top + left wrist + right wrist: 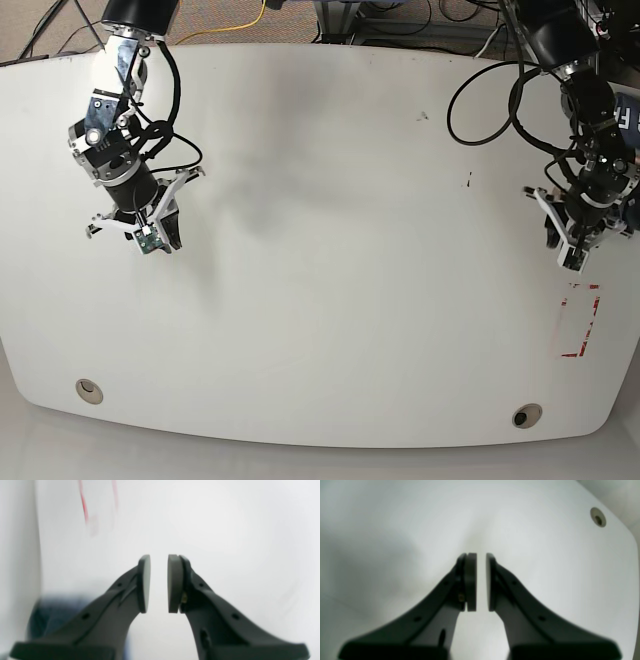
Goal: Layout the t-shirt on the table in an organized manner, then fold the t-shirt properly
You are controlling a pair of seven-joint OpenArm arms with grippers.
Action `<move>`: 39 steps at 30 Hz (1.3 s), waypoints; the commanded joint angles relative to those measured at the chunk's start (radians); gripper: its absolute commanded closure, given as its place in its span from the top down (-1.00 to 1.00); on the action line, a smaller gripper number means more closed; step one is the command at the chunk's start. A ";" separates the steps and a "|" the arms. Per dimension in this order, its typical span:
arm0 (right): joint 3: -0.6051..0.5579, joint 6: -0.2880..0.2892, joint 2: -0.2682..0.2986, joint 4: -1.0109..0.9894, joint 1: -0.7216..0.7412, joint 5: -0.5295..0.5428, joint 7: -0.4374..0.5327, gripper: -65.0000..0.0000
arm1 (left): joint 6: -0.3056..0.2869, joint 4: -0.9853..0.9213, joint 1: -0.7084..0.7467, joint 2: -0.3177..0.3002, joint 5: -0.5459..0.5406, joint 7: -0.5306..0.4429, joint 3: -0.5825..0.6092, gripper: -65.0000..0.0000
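The t-shirt is mostly out of view. A blurred dark blue patch of it (50, 615) lies at the lower left of the left wrist view, behind the fingers. In the base view, dark blue cloth with a white letter (630, 115) peeks in at the right frame edge. My left gripper (159, 562) (572, 262) hangs over the table's (330, 250) right side, jaws a little apart and empty. My right gripper (481, 560) (160, 243) hovers over the table's left side, nearly closed with only a thin slit and nothing in it.
A red rectangular mark (580, 325) (83, 505) lies on the table just in front of the left gripper. Two round grommet holes (88, 389) (526, 415) sit near the front edge; one grommet hole (598, 517) shows in the right wrist view. Cables run behind the table.
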 commanded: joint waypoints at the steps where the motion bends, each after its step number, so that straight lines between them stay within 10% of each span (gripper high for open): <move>1: 0.008 -0.007 0.005 -0.034 0.015 -0.007 0.130 -0.82 | 0.062 0.015 -0.011 0.046 -0.013 -0.145 0.019 -0.66; 14: 0.008 -0.010 0.020 -0.184 -0.099 -0.019 0.504 -0.82 | 0.235 0.026 0.155 0.146 -0.014 -0.557 0.115 -0.66; 39: 0.066 -0.080 0.017 -0.054 -0.740 0.199 0.650 -0.82 | 0.235 0.284 0.865 0.164 -0.022 -0.573 0.122 -0.66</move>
